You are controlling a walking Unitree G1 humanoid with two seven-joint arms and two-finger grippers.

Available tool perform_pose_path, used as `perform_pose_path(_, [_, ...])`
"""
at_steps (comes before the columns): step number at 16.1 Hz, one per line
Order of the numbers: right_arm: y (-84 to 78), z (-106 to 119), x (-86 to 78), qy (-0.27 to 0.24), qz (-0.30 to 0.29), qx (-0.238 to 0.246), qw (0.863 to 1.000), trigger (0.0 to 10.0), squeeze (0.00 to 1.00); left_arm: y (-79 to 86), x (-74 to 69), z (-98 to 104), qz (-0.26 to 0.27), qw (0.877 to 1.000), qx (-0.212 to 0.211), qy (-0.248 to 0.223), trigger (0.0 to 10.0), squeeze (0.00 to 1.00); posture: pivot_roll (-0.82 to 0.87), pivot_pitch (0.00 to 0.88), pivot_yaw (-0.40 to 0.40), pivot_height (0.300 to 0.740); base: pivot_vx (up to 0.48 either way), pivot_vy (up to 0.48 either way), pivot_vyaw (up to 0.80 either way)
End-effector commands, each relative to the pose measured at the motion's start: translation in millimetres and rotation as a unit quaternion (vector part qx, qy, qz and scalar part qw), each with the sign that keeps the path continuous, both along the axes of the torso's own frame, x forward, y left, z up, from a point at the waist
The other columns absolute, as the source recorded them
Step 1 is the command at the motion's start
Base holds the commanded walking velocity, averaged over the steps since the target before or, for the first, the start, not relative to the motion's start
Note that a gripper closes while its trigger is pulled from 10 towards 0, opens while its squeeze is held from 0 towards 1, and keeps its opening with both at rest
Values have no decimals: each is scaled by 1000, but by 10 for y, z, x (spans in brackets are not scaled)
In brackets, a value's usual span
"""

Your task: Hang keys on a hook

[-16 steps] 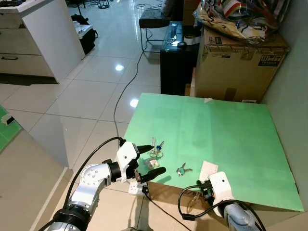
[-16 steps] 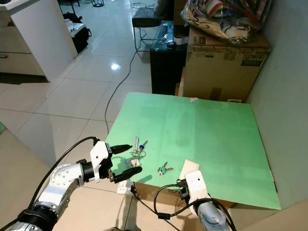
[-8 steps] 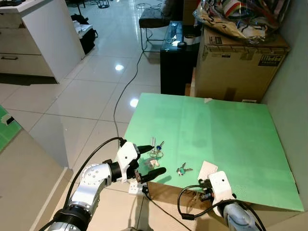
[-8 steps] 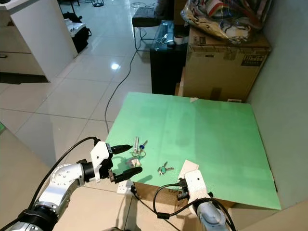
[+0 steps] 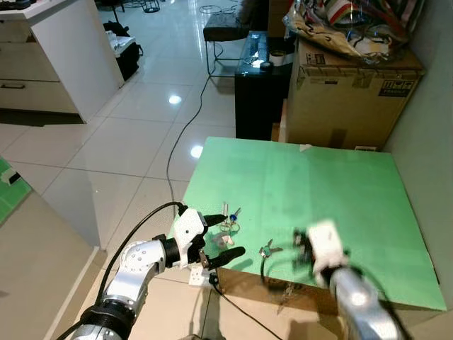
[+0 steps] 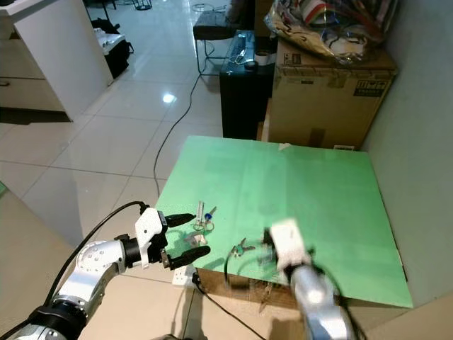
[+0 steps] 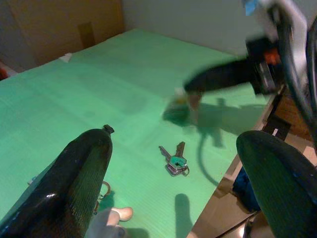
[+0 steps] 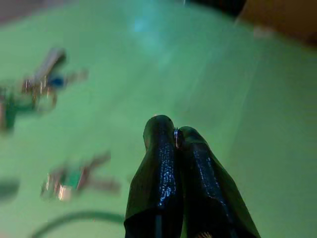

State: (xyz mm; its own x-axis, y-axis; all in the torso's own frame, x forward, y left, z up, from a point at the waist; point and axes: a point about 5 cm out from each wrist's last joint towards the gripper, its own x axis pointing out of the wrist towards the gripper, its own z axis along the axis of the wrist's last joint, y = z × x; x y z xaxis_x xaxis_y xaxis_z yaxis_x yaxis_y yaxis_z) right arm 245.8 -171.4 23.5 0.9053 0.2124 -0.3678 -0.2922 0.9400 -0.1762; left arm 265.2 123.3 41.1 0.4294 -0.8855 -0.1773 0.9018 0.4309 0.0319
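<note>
Left gripper (image 5: 216, 239) hovers at the near left corner of the green table (image 5: 340, 191), fingers spread wide, bracketing a key bunch (image 5: 229, 222) with blue tag and a small pale piece. Green-tagged keys (image 7: 174, 160) lie just beyond, toward the right gripper (image 8: 174, 136), blurred, fingers pressed together, apparently nearer them.

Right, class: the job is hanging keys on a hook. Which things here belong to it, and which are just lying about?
Belong to the job:
- green-tagged keys
- blue-tagged key bunch
- left gripper, fingers open
- right gripper, fingers shut

Just lying about:
- cardboard box
- bag on top
- floor cable
</note>
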Motion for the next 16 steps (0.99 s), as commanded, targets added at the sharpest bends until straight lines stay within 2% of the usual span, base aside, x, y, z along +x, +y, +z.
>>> perform_pose_path(1, [16, 111, 59, -18, 1, 5, 1000, 0, 0, 3, 33, 24, -5, 1000, 8, -7, 10000, 0, -167, 0, 125, 740, 0, 0, 0])
perform_pose_path(3, [20, 299, 156, -50, 2, 8, 999, 0, 0, 11, 56, 17, 13, 1000, 6, -5, 10000, 0, -171, 0, 127, 740, 0, 0, 0])
perform_pose_path(4, [44, 474, 222, -73, -7, 44, 996, 0, 0, 77, 267, 45, 174, 982, -55, 45, 10000, 0, -175, 0, 123, 740, 0, 0, 0])
perform_pose_path(5, [56, 554, 241, -89, -7, 53, 995, 0, 0, 113, 343, 60, 234, 967, -80, 68, 10000, 0, -175, 0, 123, 740, 0, 0, 0])
perform_pose_path(6, [49, 728, 276, -130, -19, 66, 989, 0, 0, 179, 458, 138, 325, 932, -134, 83, 10000, 0, -169, 0, 109, 740, 0, 0, 0])
perform_pose_path(7, [21, 817, 300, -157, -43, 75, 984, 0, 0, 200, 509, 253, 366, 915, -161, 52, 10000, 0, -166, 0, 104, 740, 0, 0, 0])
perform_pose_path(10, [4, 907, 297, -206, -60, 59, 975, 0, 0, 195, 601, 481, 428, 884, -189, -4, 10000, 0, -151, 0, 85, 740, 0, 0, 0])
perform_pose_path(12, [12, 907, 281, -216, -60, 50, 973, 0, 0, 250, 600, 517, 457, 873, -170, -25, 10000, 0, -147, 0, 86, 740, 0, 0, 0])
perform_pose_path(13, [3, 879, 243, -221, -65, 29, 973, 0, 0, 293, 562, 542, 472, 869, -141, -50, 10000, 0, -146, 0, 86, 740, 0, 0, 0])
perform_pose_path(14, [1, 823, 166, -221, -68, 28, 972, 0, 0, 310, 430, 594, 459, 876, -120, -86, 10000, 0, -137, 0, 88, 740, 0, 0, 0])
perform_pose_path(15, [-10, 781, 90, -222, -79, 35, 971, 0, 0, 309, 311, 650, 442, 882, -120, -109, 10000, 0, -127, 0, 82, 740, 0, 0, 0])
perform_pose_path(16, [-20, 756, 31, -223, -93, 41, 969, 0, 0, 299, 251, 693, 432, 886, -122, -121, 10000, 0, -116, 0, 76, 740, 0, 0, 0])
